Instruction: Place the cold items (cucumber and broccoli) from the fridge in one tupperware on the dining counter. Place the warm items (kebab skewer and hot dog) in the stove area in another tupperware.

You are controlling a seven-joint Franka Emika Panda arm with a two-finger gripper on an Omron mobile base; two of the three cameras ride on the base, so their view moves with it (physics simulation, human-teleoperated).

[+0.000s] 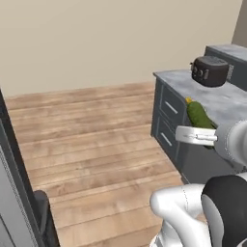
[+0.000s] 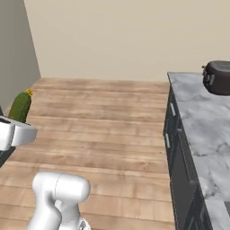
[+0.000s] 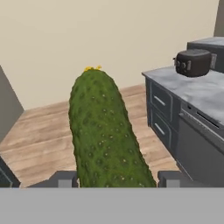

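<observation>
A bumpy green cucumber (image 3: 105, 131) with a small yellow tip stands up between my two dark fingertips (image 3: 65, 178) in the hand view. My gripper (image 3: 117, 179) is shut on its lower end. From the left base view the cucumber (image 1: 198, 116) sticks out past the white hand (image 1: 195, 135), in the air beside the counter's drawers. In the right base view the cucumber (image 2: 20, 107) rises above the white hand (image 2: 15, 133) at the left edge, over the wooden floor. The broccoli, kebab skewer, hot dog and tupperware are out of view.
A grey marble counter (image 1: 219, 99) on dark drawers (image 1: 169, 118) runs along the right, with a dark toaster (image 1: 209, 71) on it. The same counter (image 2: 206, 130) and toaster (image 2: 218, 77) show in the right base view. Open wooden floor (image 1: 91, 140) lies ahead, a beige wall behind.
</observation>
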